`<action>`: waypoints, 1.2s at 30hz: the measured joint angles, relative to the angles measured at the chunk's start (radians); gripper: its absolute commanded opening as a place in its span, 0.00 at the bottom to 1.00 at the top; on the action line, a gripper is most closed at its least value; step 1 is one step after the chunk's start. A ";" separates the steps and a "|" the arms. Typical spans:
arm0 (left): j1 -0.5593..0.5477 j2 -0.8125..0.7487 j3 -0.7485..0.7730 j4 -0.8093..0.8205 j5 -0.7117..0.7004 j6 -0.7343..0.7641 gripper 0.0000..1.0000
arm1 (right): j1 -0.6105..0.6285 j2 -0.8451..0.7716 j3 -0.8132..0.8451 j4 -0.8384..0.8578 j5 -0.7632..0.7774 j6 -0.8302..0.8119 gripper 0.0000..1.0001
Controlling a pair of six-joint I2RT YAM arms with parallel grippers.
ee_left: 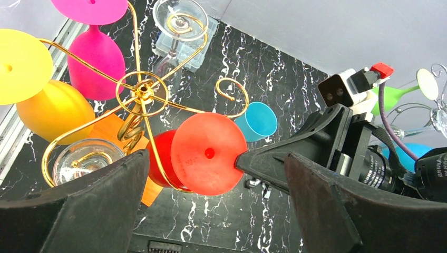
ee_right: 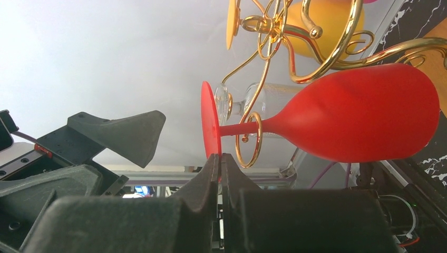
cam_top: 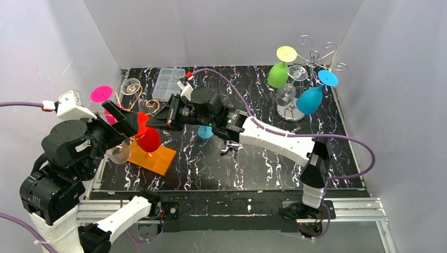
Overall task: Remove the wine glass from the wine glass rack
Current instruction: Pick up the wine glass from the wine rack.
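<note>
Right pincer clamped on red glass at its flat round foot.
Curly gold wire rack loops its stem; left pincer gapes beside the rack.

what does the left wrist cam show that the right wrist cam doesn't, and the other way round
Only the left wrist view: the pink glass hanging on the gold rack, and the blue cup on the table.
Only the right wrist view: the red glass side on, its stem threaded through a loop of the rack.
Both: the red glass, the right claw shut on the rim of its foot, the gold rack and the yellow glass.
</note>
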 measured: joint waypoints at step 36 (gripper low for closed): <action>0.000 0.000 -0.031 0.032 0.038 -0.025 0.99 | 0.050 -0.008 0.037 -0.103 0.006 -0.024 0.01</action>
